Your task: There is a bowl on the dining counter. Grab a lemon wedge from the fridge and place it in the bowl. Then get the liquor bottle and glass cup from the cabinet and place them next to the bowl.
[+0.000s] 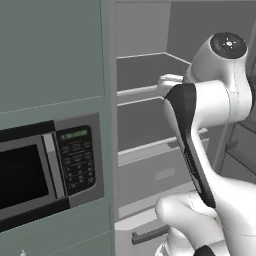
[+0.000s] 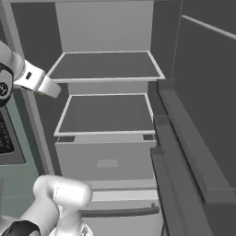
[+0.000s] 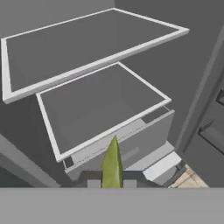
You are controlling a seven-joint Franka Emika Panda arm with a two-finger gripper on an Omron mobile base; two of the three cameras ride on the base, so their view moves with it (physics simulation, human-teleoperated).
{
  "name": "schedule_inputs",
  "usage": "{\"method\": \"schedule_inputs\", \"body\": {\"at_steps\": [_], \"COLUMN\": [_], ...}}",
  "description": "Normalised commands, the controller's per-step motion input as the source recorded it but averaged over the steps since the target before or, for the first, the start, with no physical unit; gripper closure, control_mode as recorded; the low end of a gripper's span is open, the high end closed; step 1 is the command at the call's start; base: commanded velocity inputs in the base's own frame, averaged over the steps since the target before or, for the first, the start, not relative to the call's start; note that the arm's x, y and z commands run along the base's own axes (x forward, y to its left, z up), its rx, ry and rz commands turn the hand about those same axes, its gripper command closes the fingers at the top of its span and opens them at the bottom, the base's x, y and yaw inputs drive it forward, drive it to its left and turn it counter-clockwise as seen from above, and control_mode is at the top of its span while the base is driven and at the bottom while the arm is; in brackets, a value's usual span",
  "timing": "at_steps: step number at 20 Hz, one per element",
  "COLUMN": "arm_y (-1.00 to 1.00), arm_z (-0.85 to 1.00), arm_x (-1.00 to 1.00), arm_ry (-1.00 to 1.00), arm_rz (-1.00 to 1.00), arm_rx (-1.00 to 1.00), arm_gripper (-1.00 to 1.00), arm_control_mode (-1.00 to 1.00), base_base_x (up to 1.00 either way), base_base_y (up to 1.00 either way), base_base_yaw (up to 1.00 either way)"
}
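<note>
The pincer was closed on the lemon wedge, a yellow-green sliver standing up between its tips, held in front of the open fridge above the grey shelves.

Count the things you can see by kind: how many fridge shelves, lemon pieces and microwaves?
Flat grey white-edged fridge shelves: 2 (upper, lower)
Tiny yellow-green lemon wedge, pinched in the claw: 1
Dark-fronted grey microwave: 1
Total: 4
</note>
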Motion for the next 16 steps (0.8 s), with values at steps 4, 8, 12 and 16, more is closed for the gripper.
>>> {"method": "schedule_inputs", "body": {"at_steps": [4,8,12,16], "arm_y": [0.00,0.00,0.00,0.00], "arm_z": [0.00,0.00,0.00,0.00], "arm_x": [0.00,0.00,0.00,0.00], "arm_ry": [0.00,0.00,0.00,0.00], "arm_rz": [0.00,0.00,0.00,0.00], "arm_rx": [0.00,0.00,0.00,0.00], "arm_gripper": [1.00,1.00,1.00,1.00], "arm_control_mode": [1.00,1.00,1.00,1.00], "base_base_x": [-1.00,-1.00,-1.00,-0.87], "base_base_y": [0.21,0.33,0.34,0.14], "base_base_yaw": [0.00,0.00,-0.16,-0.59]}}
